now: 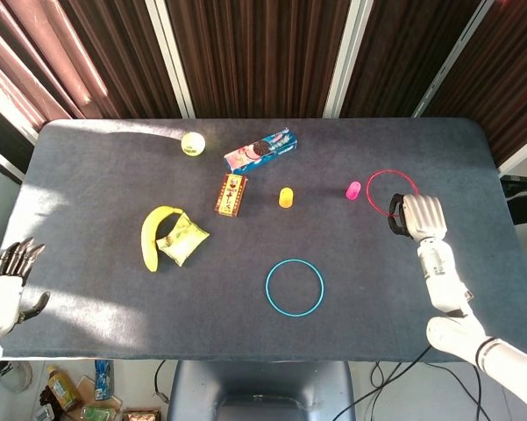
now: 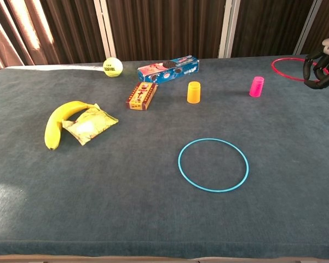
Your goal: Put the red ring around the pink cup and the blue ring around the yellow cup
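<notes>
My right hand [image 1: 416,216] [image 2: 322,64] grips the red ring [image 1: 382,178] [image 2: 287,69] by its near edge and holds it in the air just right of the pink cup [image 1: 353,189] [image 2: 256,86]. The yellow cup [image 1: 286,196] [image 2: 193,92] stands upright left of the pink one. Flat on the table, nearer the front, lies the blue ring [image 1: 294,287] [image 2: 213,164]. At the table's front left corner my left hand [image 1: 2,285] hangs off the edge, fingers apart and holding nothing.
A banana [image 1: 151,235] and a yellow snack bag [image 1: 181,239] lie at the left. A small red box [image 1: 231,194] sits left of the cups, and a cookie pack [image 1: 260,150] and a tennis ball [image 1: 193,143] sit behind them on the dark table [image 1: 88,175].
</notes>
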Available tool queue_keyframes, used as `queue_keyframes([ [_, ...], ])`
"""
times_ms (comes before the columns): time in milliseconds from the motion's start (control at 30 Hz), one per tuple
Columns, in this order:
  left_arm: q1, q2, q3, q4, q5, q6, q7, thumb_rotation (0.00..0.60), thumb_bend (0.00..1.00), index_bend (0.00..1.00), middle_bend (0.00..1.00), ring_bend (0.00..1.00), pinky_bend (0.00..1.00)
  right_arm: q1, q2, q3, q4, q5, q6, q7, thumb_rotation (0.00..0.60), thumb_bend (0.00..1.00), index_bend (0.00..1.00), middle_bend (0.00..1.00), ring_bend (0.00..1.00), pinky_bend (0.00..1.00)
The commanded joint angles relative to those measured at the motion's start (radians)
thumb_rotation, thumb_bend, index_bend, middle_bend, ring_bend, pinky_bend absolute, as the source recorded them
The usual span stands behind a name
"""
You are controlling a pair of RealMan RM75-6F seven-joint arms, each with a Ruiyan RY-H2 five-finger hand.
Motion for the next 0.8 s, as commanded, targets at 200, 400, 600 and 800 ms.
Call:
queue_keyframes([
  [200, 0.019, 0.002, -0.035, 0.004, -0.046, 0.027, -0.024, 0.600, 0.29, 0.11, 0.00, 0.00, 0.17, 0.065, -0.093, 0.002, 0.178, -0.007, -0.088, 0.099, 0.600, 0.59, 0.83, 0.89, 0.99, 0.95],
  [400, 0.020, 0.003, -0.045, 0.007, -0.064, 0.021, -0.026, 0.600, 0.29, 0.12, 0.00, 0.00, 0.17, 0.093, -0.132, -0.004, 0.254, -0.022, -0.145, 0.169, 0.600, 0.59, 0.83, 0.89, 0.99, 0.95],
  [600, 0.013, 0.003, -0.050, 0.009, -0.080, -0.004, -0.021, 0.600, 0.29, 0.13, 0.00, 0.00, 0.17, 0.124, -0.179, -0.014, 0.343, -0.052, -0.173, 0.217, 0.600, 0.59, 0.83, 0.89, 0.99, 0.95],
  [800, 0.015, 0.006, -0.048, 0.005, -0.073, -0.002, -0.023, 0.600, 0.29, 0.13, 0.00, 0.00, 0.17, 0.156, -0.223, -0.014, 0.422, -0.068, -0.199, 0.258, 0.600, 0.59, 0.83, 0.89, 0.99, 0.95],
])
